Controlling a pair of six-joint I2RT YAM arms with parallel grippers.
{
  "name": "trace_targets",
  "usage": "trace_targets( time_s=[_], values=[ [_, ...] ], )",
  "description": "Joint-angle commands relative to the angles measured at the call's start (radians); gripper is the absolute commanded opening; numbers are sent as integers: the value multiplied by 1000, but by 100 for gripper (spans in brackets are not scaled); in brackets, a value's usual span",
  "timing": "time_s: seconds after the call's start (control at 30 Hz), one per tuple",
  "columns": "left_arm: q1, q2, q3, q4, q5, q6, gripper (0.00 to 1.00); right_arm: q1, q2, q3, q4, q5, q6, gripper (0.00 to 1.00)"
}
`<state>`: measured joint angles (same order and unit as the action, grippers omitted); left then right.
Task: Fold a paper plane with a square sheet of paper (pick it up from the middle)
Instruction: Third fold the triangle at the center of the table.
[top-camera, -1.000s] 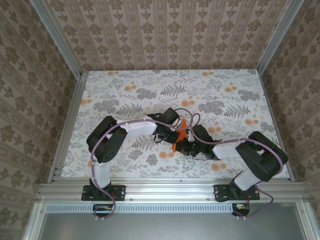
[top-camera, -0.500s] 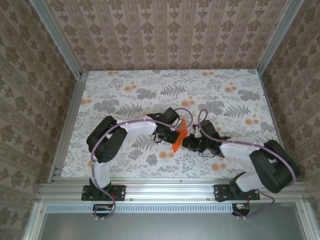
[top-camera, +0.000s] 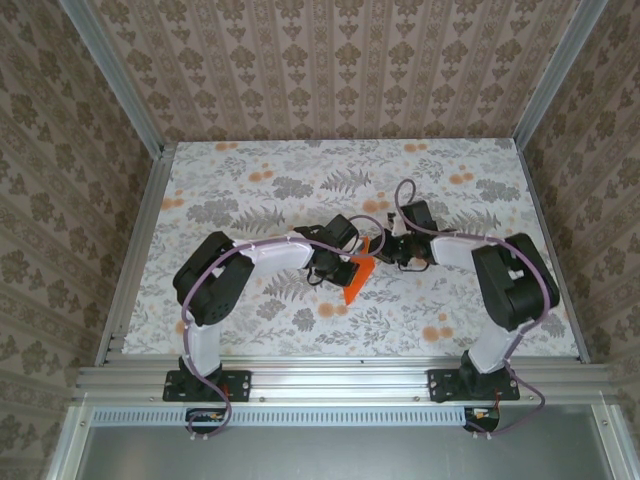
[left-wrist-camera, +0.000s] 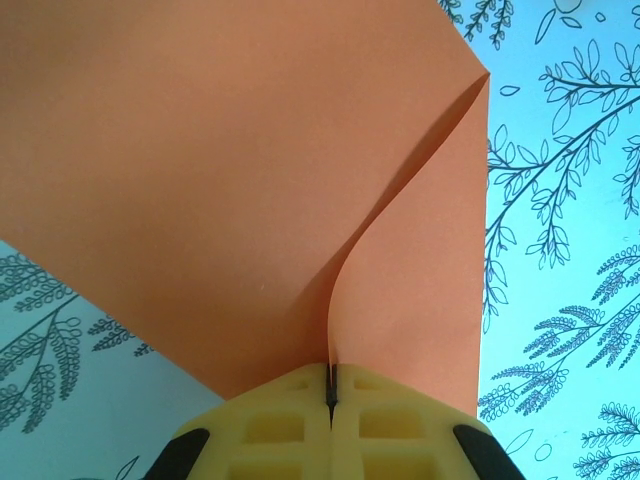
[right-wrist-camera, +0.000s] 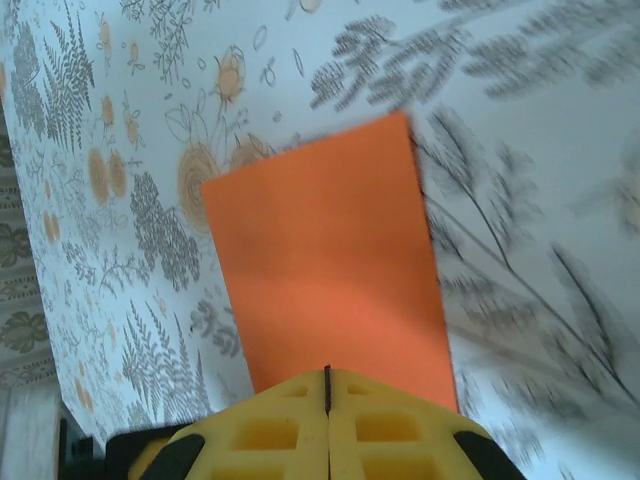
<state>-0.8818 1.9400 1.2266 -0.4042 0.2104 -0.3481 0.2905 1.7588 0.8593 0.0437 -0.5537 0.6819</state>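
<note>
Square sheet of paper (left-wrist-camera: 250, 180) (orange, curled) pinched by left fingers (left-wrist-camera: 270, 430); right fingers (right-wrist-camera: 270, 435) clenched.

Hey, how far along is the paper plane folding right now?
Done: the square sheet of paper is picked up and bent over loosely. In hand: left claw and right claw both pinch it shut. To do: no sharp crease or pointed nose shows, so nearly all the folding remains.

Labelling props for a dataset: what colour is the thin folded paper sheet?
Plain bright orange, unprinted; the thin paper sheet shows best in the left wrist view.
</note>
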Motion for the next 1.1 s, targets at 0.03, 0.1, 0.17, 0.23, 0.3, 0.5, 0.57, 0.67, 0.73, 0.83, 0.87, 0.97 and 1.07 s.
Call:
trace_targets(
  time_s=[0.03, 0.1, 0.17, 0.23, 0.3, 0.5, 0.57, 0.67, 0.73, 0.83, 0.87, 0.97, 1.07],
  values=[
    [18, 42, -22, -133, -74, -2, 0, 4, 93, 97, -93, -84, -91, 7],
    [18, 40, -21, -134, -70, 0, 0, 12, 119, 132, -146, -75, -131, 7],
    [19, 37, -18, -136, -69, 1, 0, 18, 144, 171, -231, -38, -185, 7],
    [19, 35, -18, -138, -66, 3, 0, 18, 173, 210, -308, 13, -235, 7],
    [19, 31, -16, -141, -66, 8, 0, 20, 193, 234, -364, 47, -279, 7],
    [18, 18, 1, -161, -76, 21, 0, 25, 229, 273, -465, 99, -372, 7],
    [20, 12, 5, -165, -75, 26, 0, 27, 232, 279, -478, 107, -385, 7],
    [21, 8, 14, -171, -75, 31, 0, 29, 234, 290, -496, 116, -400, 7],
    [22, 7, 19, -174, -74, 37, 0, 30, 236, 295, -499, 113, -407, 7],
    [21, 2, 23, -174, -67, 43, 0, 33, 242, 302, -504, 113, -413, 7],
    [21, 0, 24, -175, -65, 46, 0, 35, 242, 302, -505, 114, -415, 7],
    [21, -11, 24, -174, -62, 54, 0, 35, 247, 307, -505, 112, -419, 7],
    [26, -11, 25, -175, -66, 55, 0, 36, 249, 310, -506, 110, -419, 7]
  ],
)
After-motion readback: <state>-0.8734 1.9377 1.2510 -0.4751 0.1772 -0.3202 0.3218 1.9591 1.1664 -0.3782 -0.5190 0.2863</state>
